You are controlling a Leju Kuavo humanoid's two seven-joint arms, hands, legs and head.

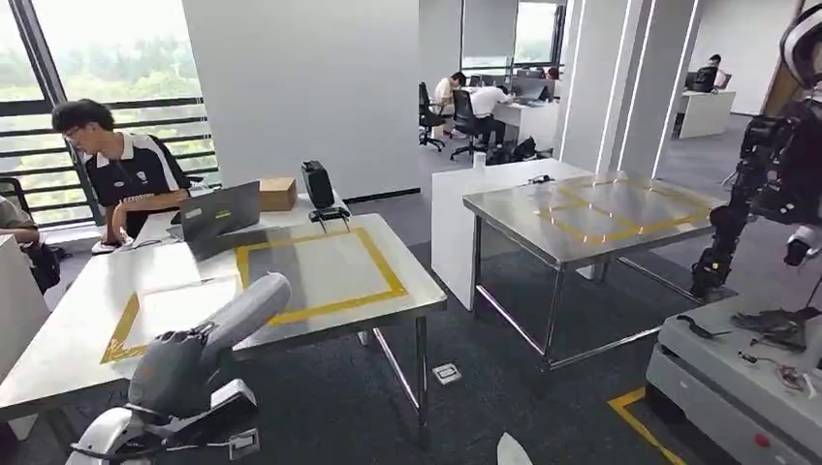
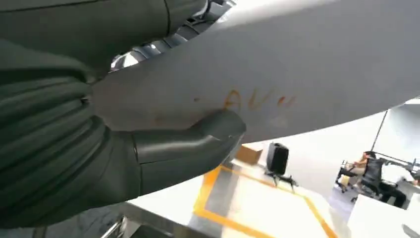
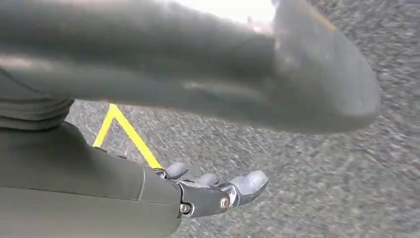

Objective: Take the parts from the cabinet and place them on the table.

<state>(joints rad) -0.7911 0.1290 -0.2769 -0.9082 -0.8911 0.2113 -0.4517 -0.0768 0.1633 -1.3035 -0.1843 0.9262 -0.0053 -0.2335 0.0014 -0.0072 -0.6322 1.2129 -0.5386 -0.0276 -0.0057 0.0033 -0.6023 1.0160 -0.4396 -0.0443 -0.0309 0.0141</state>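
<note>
The left hand [image 2: 163, 148] grips a long grey part [image 2: 277, 74], thumb pressed along it; in the head view that part [image 1: 247, 308] juts over the near table [image 1: 388, 310]. The right hand [image 3: 208, 191] hangs empty over carpet, fingers loosely extended. My read: fetched, carried over, set-down remaining.

Steel-grey table [image 1: 320, 310] with a yellow tape square [image 1: 373, 257], dark grey carpet [image 1: 504, 387], brown box [image 1: 277, 193]
</note>
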